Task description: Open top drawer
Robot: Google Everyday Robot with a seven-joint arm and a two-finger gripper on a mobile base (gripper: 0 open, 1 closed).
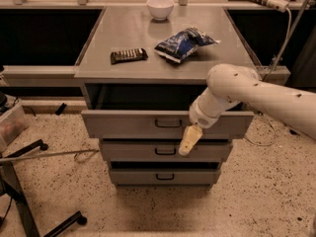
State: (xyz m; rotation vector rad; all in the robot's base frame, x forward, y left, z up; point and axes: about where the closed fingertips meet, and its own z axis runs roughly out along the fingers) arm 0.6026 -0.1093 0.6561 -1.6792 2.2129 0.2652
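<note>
- We see the gripper (190, 139) pointing down in front of the cabinet. It hangs just right of the top drawer's black loop handle (168, 123), and its tip crosses the lower edge of that drawer's front onto the second drawer (133, 151).
- We cannot tell whether the gripper is open or closed. It does not appear to be on the handle.
- The white arm (256, 95) reaches in from the right edge of the view and bends down over the front right corner of the cabinet top (98, 65).
- The top drawer (123, 124) sits directly under the front edge of the cabinet top. It is the widest of the three grey fronts, a long flat panel with the handle at its centre.
- It stands forward of the two drawers below, and a dark opening shows between its panel and the top's front edge. We judge the pull is partly or largely done.
- If more travel is wanted, the next move calls for bringing the gripper up and left onto the handle. The pull should then run straight out, square to the front edge.
- The bottom drawer (138, 177) looks shut.
- On the cabinet top, a white bowl (160, 7) sits at the far edge. A blue bag (183, 43) lies right of centre, and a dark bar (128, 56) lies toward the left edge.
</note>
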